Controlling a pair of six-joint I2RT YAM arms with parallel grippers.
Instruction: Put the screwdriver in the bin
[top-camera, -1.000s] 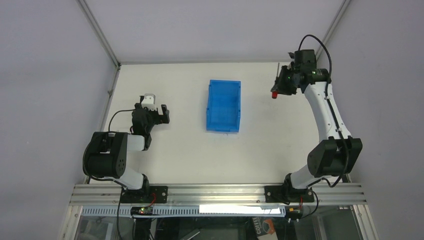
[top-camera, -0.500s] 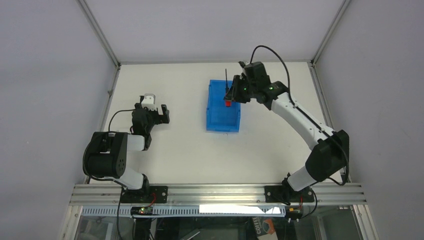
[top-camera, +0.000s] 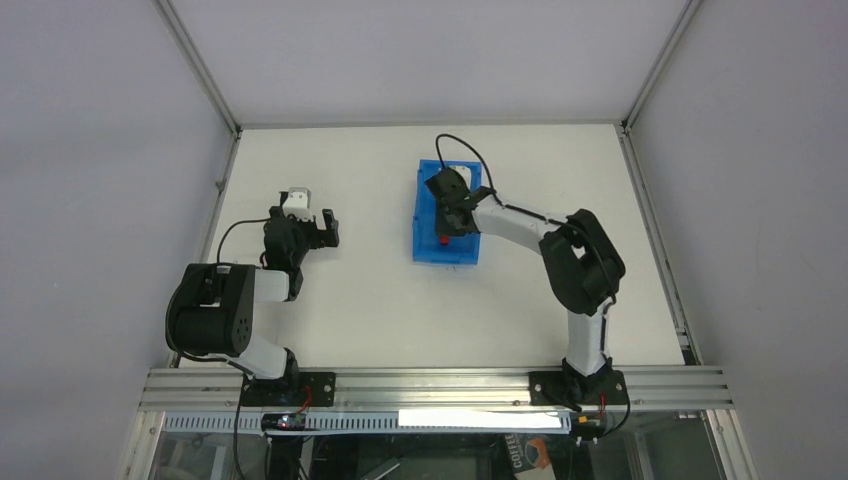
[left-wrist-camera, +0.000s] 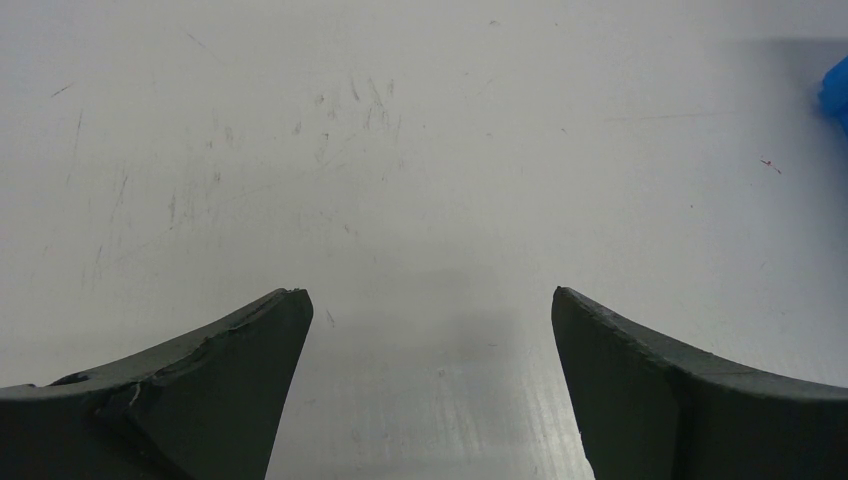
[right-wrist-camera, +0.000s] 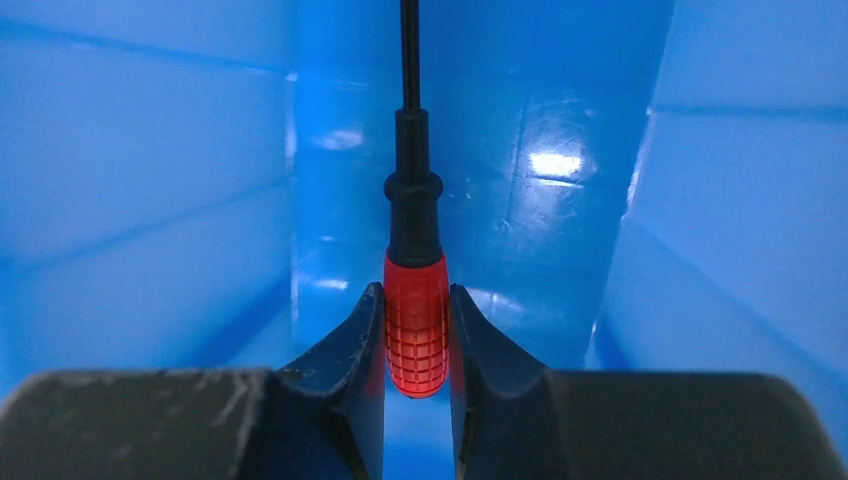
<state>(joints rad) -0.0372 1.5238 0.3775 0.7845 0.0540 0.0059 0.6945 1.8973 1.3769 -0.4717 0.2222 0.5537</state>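
Inside the bin (top-camera: 424, 238), right arm (top-camera: 520, 222) folded left — end effector (right-wrist-camera: 416, 305) pinching screwdriver (right-wrist-camera: 417, 345)

Top external view: a fixed camera above and behind the arm bases, looking down from afar on the whole table (top-camera: 350, 300). Left wrist view: close above the table, facing outward between its own fingers (left-wrist-camera: 200, 400), and catching a corner of the bin (left-wrist-camera: 838, 95) (blue, far right edge) also seen from overhead. Right wrist view: very near, inside the bin, sighting along the screwdriver (right-wrist-camera: 414, 210).
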